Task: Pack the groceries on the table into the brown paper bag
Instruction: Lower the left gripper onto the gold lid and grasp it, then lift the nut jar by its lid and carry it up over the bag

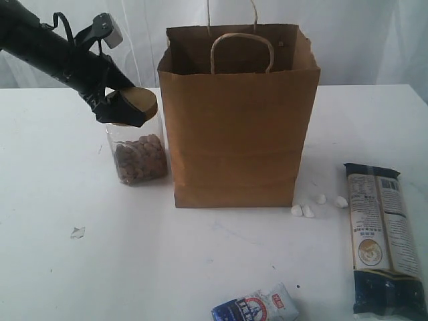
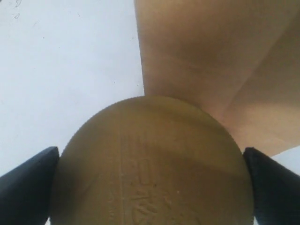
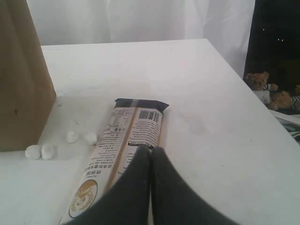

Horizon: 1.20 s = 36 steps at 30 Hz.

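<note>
The clear jar (image 1: 139, 157) of brown nuts stands just left of the brown paper bag (image 1: 237, 120), close to its wall. My left gripper (image 1: 130, 107) is open around the jar's tan lid (image 2: 150, 164), one dark finger on each side, with the bag (image 2: 211, 61) right behind it. The long dark packet (image 1: 384, 241) lies flat at the right. My right gripper (image 3: 151, 150) hovers over this packet (image 3: 126, 140), fingers pressed together and holding nothing. A small blue-white packet (image 1: 257, 306) lies at the front edge. Can, pouch and juice bottle are out of view.
Several white pebble-like bits (image 1: 304, 209) lie by the bag's right front corner, also seen as bits (image 3: 40, 151) in the right wrist view. A small scrap (image 1: 77, 232) sits on the white table (image 1: 200, 267). The table's right edge (image 3: 262, 112) drops off near the packet.
</note>
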Motion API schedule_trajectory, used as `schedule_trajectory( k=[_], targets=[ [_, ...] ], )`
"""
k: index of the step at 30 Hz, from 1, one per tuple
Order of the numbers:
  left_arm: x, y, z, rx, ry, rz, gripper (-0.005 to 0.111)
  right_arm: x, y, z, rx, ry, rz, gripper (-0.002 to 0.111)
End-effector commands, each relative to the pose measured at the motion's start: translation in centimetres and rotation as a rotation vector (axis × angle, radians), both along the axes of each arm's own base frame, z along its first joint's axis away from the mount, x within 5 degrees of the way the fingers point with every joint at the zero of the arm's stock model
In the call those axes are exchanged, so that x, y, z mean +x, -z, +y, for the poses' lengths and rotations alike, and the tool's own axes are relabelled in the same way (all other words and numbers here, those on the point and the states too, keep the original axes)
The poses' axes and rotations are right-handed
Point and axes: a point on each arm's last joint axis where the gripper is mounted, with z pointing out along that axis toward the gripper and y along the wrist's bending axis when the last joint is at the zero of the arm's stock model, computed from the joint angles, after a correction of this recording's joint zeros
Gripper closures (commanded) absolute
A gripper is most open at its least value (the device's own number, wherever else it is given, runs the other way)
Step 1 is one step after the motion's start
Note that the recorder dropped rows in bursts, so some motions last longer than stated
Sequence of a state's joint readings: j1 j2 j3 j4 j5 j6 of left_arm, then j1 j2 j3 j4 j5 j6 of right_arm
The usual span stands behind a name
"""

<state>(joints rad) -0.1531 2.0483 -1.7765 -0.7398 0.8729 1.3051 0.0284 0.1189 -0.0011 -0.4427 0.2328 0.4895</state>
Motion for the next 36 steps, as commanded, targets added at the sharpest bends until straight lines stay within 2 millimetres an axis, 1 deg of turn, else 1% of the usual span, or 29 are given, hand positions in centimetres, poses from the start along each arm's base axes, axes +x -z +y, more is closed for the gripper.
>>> schedule_trajectory(
  k=[1, 2, 3, 5, 6, 7, 8, 11, 12, 15, 19, 23, 26, 29, 32, 36],
  targets=[
    [-0.1, 0.1, 0.0, -0.03, -0.058, 0.077, 0.028, 0.0, 0.0, -0.1, 0.001, 0.01, 0.0, 0.108],
    [-0.1, 0.1, 0.0, -0.033, -0.066, 0.087, 0.047, 0.0, 0.0, -0.1, 0.001, 0.01, 0.0, 0.108],
    [-0.1, 0.1, 0.0, -0.037, -0.073, 0.1, 0.062, 0.0, 0.0, -0.1, 0.001, 0.01, 0.0, 0.108],
    [-0.1, 0.0, -0.1, -0.054, -0.096, 0.121, 0.085, 0.0, 0.0, -0.1, 0.001, 0.01, 0.0, 0.108],
    [-0.2, -0.1, -0.1, -0.058, -0.106, 0.13, 0.094, 0.0, 0.0, -0.1, 0.001, 0.01, 0.0, 0.108],
    [-0.3, -0.5, -0.1, -0.062, -0.116, 0.131, 0.105, 0.0, 0.0, -0.1, 0.001, 0.01, 0.0, 0.108],
    [-0.4, -0.9, 0.0, -0.062, -0.117, 0.122, 0.107, 0.0, 0.0, -0.1, 0.001, 0.01, 0.0, 0.108],
    [-1.2, -3.1, 0.1, -0.073, -0.116, 0.071, 0.107, 0.0, 0.0, -0.1, 0.001, 0.01, 0.0, 0.108],
    [-1.4, -3.5, 0.1, -0.075, -0.116, 0.062, 0.107, 0.0, 0.0, -0.1, 0.001, 0.01, 0.0, 0.108],
    [-1.7, -4.4, 0.2, -0.079, -0.115, 0.042, 0.107, 0.0, 0.0, -0.1, 0.001, 0.01, 0.0, 0.108],
    [-1.9, -4.9, 0.2, -0.085, -0.13, 0.051, 0.107, 0.0, 0.0, -0.1, 0.001, 0.01, 0.0, 0.108],
    [-2.5, -5.7, 0.6, -0.041, -0.115, 0.026, 0.107, 0.0, 0.0, -0.1, 0.001, 0.01, 0.0, 0.108],
    [-3.2, -6.9, 1.0, -0.004, -0.13, -0.003, 0.107, 0.0, 0.0, -0.1, 0.001, 0.01, 0.0, 0.108],
    [-4.3, -9.1, 1.3, -0.004, -0.156, -0.05, 0.107, 0.0, 0.0, -0.1, 0.001, 0.01, 0.0, 0.108],
    [-5.6, -12.0, 1.5, -0.032, -0.171, -0.109, 0.107, 0.0, 0.0, -0.1, 0.001, 0.01, 0.0, 0.108],
    [-7.5, -16.3, 1.7, -0.09, -0.193, -0.213, 0.107, 0.0, 0.0, -0.1, 0.001, 0.01, 0.0, 0.108]
  ],
)
